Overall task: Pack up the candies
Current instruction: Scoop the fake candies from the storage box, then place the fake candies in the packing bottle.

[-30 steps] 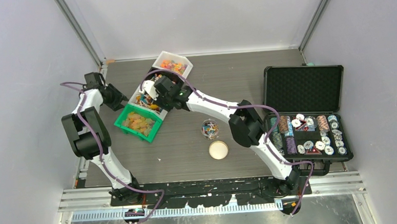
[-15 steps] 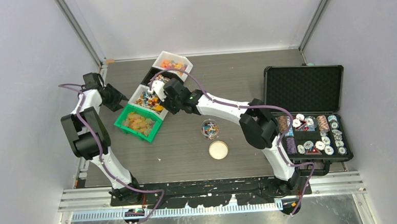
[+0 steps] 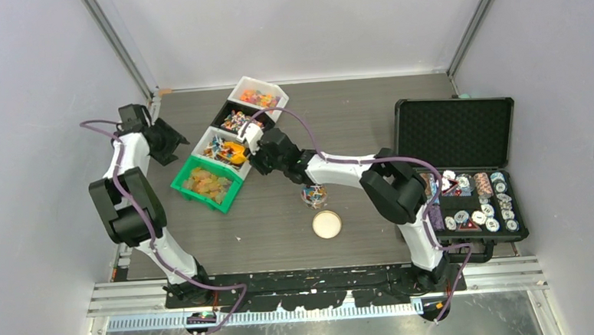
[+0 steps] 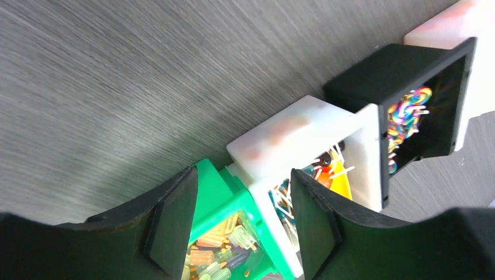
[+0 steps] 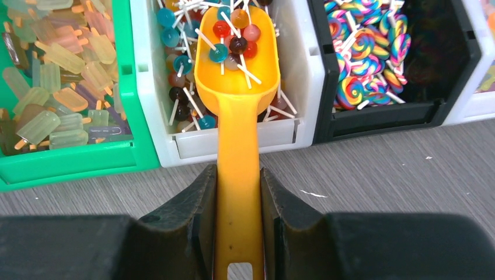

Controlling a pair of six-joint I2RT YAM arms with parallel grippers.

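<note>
My right gripper (image 5: 238, 198) is shut on the handle of the orange scoop (image 5: 236, 52). The scoop bowl holds several small ball lollipop candies (image 5: 233, 35) and hangs over the middle white bin (image 5: 303, 76) of the same candies. In the top view the right gripper (image 3: 258, 152) is at that bin's near side and the scoop (image 3: 236, 150) is over it. A clear jar (image 3: 314, 192) with some candies stands on the table, apart from the scoop. My left gripper (image 4: 244, 224) is open and empty, left of the bins (image 3: 168, 140).
A green bin (image 3: 206, 183) holds popsicle-shaped gummies, a black bin (image 3: 234, 121) swirl lollipops, and a far white bin (image 3: 258, 97) orange sweets. A round lid (image 3: 327, 224) lies near the jar. An open black case (image 3: 464, 197) of poker chips sits at the right.
My right gripper has turned a little with the scoop, which is still over the middle white bin. My left gripper has risen slightly.
</note>
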